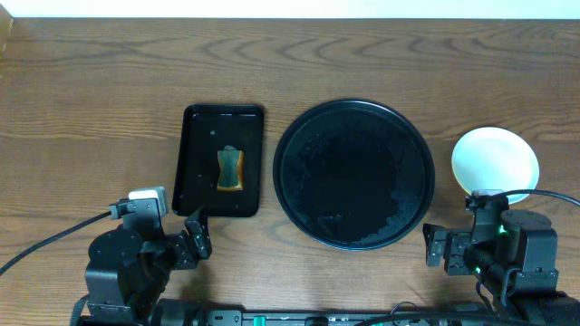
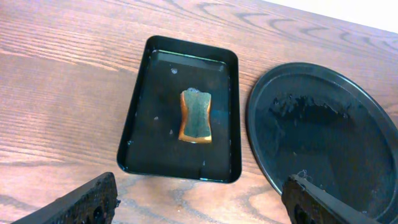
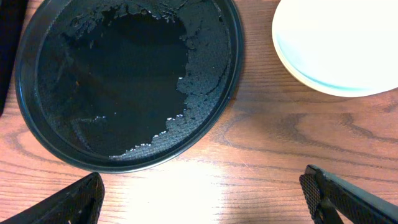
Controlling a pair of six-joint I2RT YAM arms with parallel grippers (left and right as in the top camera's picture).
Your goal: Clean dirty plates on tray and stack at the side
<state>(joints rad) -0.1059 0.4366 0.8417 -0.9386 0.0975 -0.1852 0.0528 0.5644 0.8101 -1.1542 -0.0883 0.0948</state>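
Plates stacked by the right edge.
Both jaws are held wide, empty; the plates could be bumped by the right gripper.

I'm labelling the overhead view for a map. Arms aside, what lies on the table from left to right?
rectangular black tray with a sponge in it → round black tray → stack of plates
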